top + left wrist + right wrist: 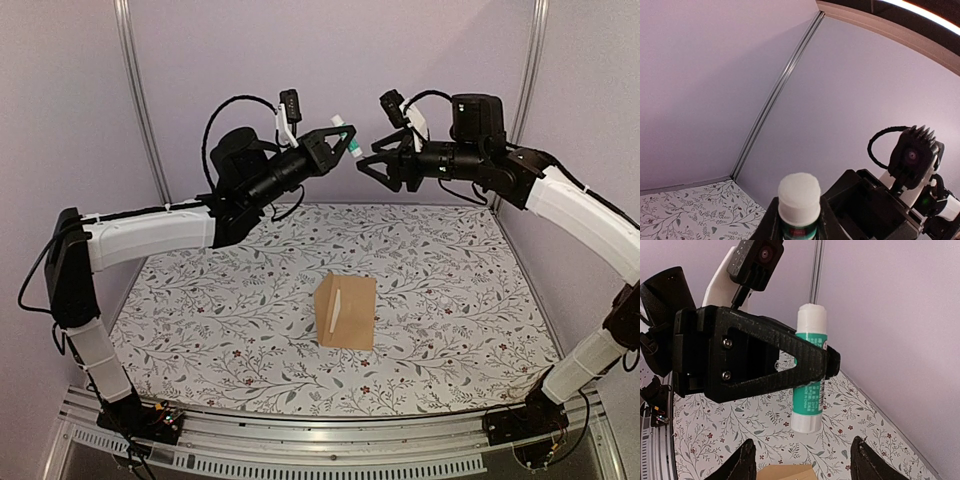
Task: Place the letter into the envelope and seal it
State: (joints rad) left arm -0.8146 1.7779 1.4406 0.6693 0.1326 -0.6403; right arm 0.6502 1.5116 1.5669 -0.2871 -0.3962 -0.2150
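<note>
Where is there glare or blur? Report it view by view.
Top external: even light, faint shadows, the envelope sharp. Left wrist: a blown-out light strip top right; the glue stick close and slightly soft. Right wrist: crisp, no glare.

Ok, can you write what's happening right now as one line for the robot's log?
left gripper: shut on glue stick, high up | right gripper: open, facing glue stick | envelope: flat on table, untouched
</note>
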